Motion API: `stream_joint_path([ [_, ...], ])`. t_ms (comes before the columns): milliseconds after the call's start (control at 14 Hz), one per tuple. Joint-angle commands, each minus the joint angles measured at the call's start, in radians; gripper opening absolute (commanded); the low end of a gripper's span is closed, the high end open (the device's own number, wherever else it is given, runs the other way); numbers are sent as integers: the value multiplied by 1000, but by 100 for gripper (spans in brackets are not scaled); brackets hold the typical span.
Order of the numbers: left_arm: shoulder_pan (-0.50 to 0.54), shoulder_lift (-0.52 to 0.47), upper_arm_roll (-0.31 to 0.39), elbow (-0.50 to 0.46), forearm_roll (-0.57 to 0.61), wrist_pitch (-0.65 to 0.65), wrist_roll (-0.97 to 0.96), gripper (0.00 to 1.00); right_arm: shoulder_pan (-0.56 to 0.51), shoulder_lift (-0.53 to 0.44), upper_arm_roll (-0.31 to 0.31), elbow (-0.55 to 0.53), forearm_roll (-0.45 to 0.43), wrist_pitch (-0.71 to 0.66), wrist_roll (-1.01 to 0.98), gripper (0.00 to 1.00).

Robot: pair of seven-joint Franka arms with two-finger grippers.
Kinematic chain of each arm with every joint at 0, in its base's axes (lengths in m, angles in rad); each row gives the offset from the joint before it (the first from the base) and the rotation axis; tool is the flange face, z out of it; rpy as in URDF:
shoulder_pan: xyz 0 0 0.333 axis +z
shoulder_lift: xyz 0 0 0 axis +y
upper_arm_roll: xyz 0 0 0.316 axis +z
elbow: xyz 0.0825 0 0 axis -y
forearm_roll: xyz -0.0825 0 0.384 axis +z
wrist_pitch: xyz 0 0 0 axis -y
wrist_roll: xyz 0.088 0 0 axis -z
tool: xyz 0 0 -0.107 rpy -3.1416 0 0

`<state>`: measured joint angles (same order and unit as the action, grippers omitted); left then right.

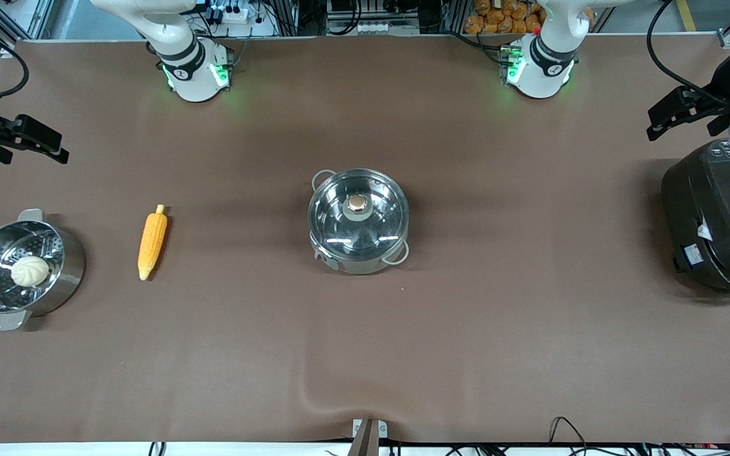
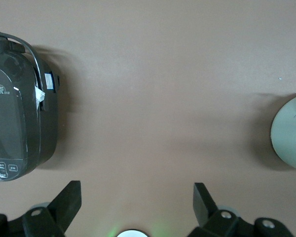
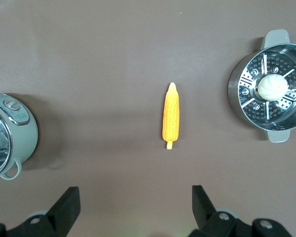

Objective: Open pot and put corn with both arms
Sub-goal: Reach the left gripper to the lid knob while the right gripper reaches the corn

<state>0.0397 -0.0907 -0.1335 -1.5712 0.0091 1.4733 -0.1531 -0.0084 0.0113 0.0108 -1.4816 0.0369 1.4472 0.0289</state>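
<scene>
The left gripper (image 1: 669,117) hangs with fingers spread wide over the left arm's end of the table, high up and to one side of the black cooker (image 1: 720,221); the right gripper (image 1: 35,142), likewise spread wide, hangs over the right arm's end. The pot (image 1: 358,220) sits mid-table, lid (image 1: 357,212) on (knob centred). The corn (image 1: 152,242) lies between it and a steamer pot (image 1: 19,269) holding a bun (image 1: 30,270).

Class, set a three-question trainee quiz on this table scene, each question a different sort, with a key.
1. True or false: the glass lid is on the pot.
2. What lies between the pot and the steamer pot? A) corn B) spoon C) cup
3. Fill in: both tools are ____.

Key: 1 true. 2 A: the corn. 3 open: the left tool is near the black cooker, the right tool above the corn.
</scene>
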Motion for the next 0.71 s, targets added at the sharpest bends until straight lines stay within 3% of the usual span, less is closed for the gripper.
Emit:
stream_joint_path([
  [0, 5, 9, -1, 25, 3, -8, 20, 100, -7, 1, 1, 17, 12, -11, -10, 100],
  [286, -3, 26, -2, 26, 15, -10, 21, 100, -7, 1, 1, 17, 14, -5, -9, 100],
  [429, -14, 95, -14, 77, 15, -10, 21, 100, -7, 1, 1, 17, 12, -7, -7, 100],
  [643, -82, 160, -78, 82, 5, 30, 8, 100, -8, 1, 1, 17, 12, -10, -6, 100],
])
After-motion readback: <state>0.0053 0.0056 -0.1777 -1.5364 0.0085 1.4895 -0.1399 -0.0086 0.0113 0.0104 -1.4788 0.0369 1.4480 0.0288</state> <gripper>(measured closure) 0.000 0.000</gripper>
